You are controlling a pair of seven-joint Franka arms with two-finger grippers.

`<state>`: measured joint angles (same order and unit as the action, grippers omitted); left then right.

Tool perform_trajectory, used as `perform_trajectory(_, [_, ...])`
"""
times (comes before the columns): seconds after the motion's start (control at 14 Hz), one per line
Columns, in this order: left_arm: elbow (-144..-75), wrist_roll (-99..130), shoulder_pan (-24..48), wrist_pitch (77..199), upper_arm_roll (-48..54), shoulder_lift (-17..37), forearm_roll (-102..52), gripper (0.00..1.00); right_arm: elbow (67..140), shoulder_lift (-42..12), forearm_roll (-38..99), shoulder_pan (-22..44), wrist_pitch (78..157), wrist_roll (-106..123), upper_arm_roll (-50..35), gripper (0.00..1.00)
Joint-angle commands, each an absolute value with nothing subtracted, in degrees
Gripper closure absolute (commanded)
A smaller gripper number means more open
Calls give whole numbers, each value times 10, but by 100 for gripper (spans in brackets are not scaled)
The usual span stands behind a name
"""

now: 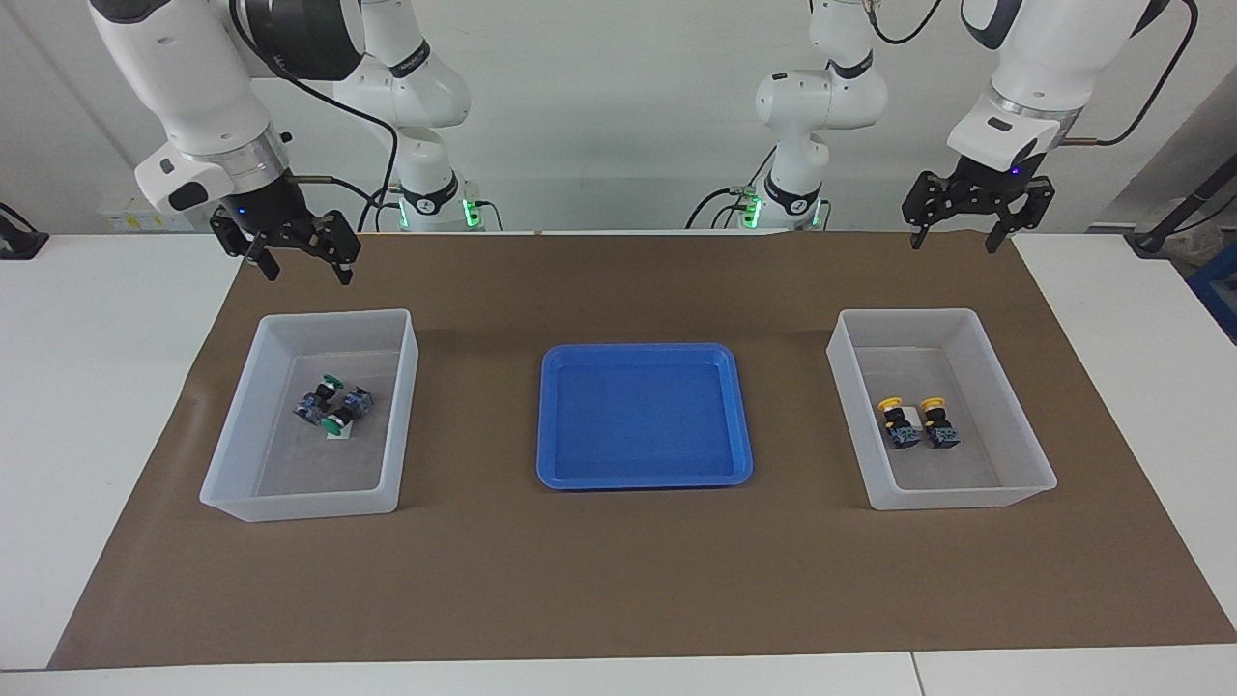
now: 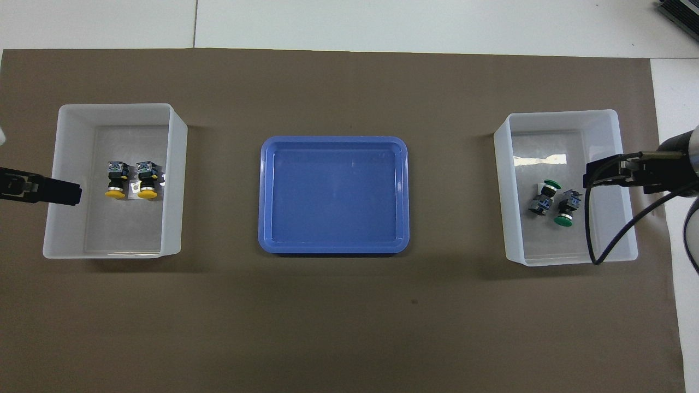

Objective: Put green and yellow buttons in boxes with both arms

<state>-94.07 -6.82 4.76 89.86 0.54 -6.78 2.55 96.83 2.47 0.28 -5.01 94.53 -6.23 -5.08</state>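
From my station, starting at the right arm's end of the counter (image 1: 87,406), I see the right tool (image 1: 302,263) hanging in the air above the brown mat (image 1: 618,580), over its box. Its fingers stand apart and hold nothing. Below it, the box at the right arm's end (image 1: 232,503) holds the two green buttons (image 1: 334,406), lying on their sides close together on the box floor, caps pointing different ways.

In the middle of the mat sits the shallow blue tray (image 1: 643,478), between the two boxes and apart from both.

Next comes the box at the left arm's end (image 1: 966,498). Inside it the two yellow buttons (image 1: 920,421) lie side by side, just beside each other, caps turned toward the robots. A small white sticker shows between them in the overhead view.

Above its box, the left tool (image 1: 966,237) hangs in the air, its fingers spread apart and holding nothing.
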Motion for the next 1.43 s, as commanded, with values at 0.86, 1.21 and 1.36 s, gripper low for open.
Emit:
perform_trajectory(0.86, [-921, -11, 25, 875, 7, -54, -35, 0, 960, 32, 6, -54, 939, -52, -53, 0])
perform_trajectory(1.21, [-923, -11, 28, 875, 7, -56, -35, 0, 960, 34, -3, -34, 931, -59, -40, 0])
perform_trajectory(1.36, [-923, -11, 25, 875, 7, -56, -35, 0, 960, 34, -3, -33, 931, -66, -39, 0])
